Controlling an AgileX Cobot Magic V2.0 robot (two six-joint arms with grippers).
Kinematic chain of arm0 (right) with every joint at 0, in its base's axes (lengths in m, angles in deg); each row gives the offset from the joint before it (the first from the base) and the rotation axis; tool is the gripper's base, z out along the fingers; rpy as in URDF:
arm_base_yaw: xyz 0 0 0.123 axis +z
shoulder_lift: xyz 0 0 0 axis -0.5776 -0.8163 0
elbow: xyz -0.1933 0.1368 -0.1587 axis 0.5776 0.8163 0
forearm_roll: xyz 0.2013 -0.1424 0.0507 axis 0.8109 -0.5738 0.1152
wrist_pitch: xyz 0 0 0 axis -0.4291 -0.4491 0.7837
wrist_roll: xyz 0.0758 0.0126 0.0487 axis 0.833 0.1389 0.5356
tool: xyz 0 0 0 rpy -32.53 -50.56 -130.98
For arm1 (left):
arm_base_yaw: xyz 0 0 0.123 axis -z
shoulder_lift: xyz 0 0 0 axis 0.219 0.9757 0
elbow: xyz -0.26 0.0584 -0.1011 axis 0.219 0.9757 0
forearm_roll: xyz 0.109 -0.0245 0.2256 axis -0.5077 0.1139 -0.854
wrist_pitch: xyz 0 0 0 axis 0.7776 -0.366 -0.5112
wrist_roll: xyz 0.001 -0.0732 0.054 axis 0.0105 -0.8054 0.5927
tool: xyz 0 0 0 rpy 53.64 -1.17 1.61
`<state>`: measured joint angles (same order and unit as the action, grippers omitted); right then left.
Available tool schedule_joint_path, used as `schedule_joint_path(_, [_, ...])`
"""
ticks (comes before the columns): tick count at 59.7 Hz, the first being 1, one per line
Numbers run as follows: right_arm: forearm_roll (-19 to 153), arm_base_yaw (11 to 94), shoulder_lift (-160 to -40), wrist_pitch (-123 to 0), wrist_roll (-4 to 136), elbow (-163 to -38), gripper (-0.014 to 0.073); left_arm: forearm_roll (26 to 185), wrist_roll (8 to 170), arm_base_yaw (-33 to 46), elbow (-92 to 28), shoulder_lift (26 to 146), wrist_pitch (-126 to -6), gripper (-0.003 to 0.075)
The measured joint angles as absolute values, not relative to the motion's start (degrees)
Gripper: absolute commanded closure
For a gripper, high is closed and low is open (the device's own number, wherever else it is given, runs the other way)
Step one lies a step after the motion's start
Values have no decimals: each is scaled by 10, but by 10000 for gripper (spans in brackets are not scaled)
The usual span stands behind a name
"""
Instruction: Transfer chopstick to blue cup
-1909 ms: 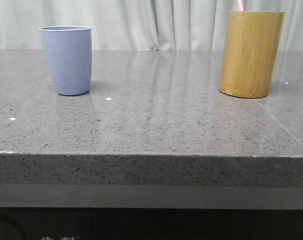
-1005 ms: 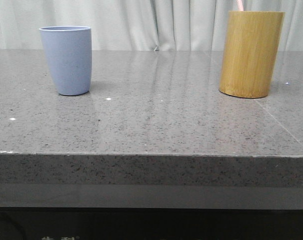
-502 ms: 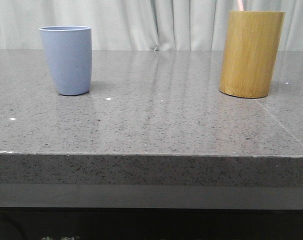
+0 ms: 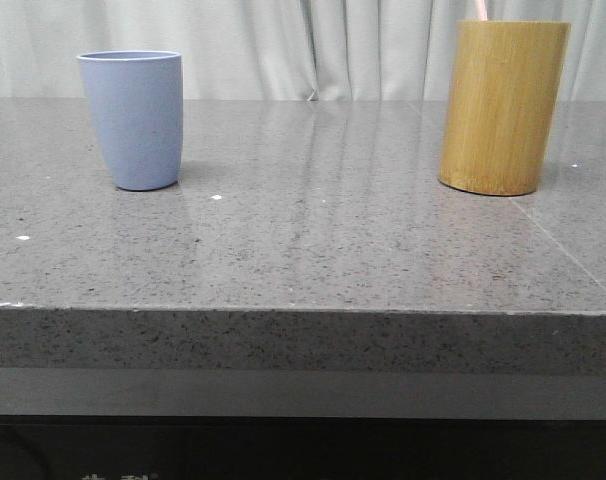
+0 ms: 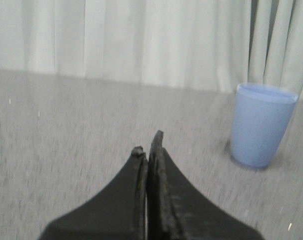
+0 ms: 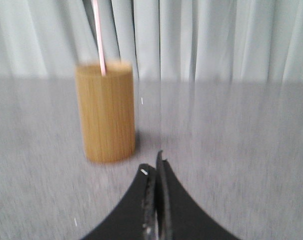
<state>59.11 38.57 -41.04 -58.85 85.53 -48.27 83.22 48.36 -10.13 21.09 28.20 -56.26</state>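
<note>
The chopstick [image 6: 97,37], a thin pale pink stick, stands nearly upright in the bamboo holder [image 4: 503,107], its upper part rising clear of the rim; in the front view a short length shows above the holder [image 4: 479,10]. Judged from its slender, straight form, it is likely light and stiff, with a smooth surface that may slip or pivot between narrow pads. The exposed length above the rim appears the sensible place to grip, close enough to the rim to limit swing yet clear of the holder wall, followed by a straight upward draw.

The holder stands at the right of the grey stone table [image 4: 313,250]. The blue cup [image 4: 132,119], upright and apparently empty, stands well apart at the left; it also shows in the left wrist view [image 5: 262,125].

The right gripper [image 6: 154,172] faces the holder with its fingers pressed together on nothing. The left gripper [image 5: 148,150] is likewise closed and empty, the cup off to one side ahead of it.
</note>
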Motion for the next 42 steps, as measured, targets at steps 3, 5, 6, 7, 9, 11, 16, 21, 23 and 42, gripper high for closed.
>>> schedule_joint_path(3, [591, 386, -415, -602, 855, -518, 652, 832, 484, -101, 174, 283, -583, 739])
schedule_joint_path(5, [592, 386, -424, -615, 855, -544, 652, 831, 484, -101, 143, 289, -602, 739])
schedule_joint_path(6, [592, 386, -430, -622, 855, -554, 652, 830, 484, -101, 130, 295, -610, 739])
schedule_joint_path(7, [592, 386, -439, -627, 855, -570, 652, 827, 484, -101, 110, 300, -625, 739])
schedule_joint_path(9, [593, 386, -457, -639, 855, -596, 652, 822, 484, -101, 78, 319, -649, 739])
schedule_joint_path(11, [597, 386, -479, -651, 855, -620, 652, 814, 484, -101, 47, 341, -673, 739])
schedule_joint_path(16, [602, 386, -536, -672, 855, -669, 652, 801, 484, -101, -9, 409, -714, 739])
schedule_joint_path(21, [603, 386, -593, -679, 856, -698, 652, 795, 484, -101, -42, 485, -730, 739])
schedule_joint_path(23, [603, 386, -614, -679, 856, -705, 652, 792, 484, -101, -50, 510, -732, 739])
schedule_joint_path(42, [604, 386, -683, -689, 856, -714, 243, 792, 484, -101, -65, 600, -723, 379])
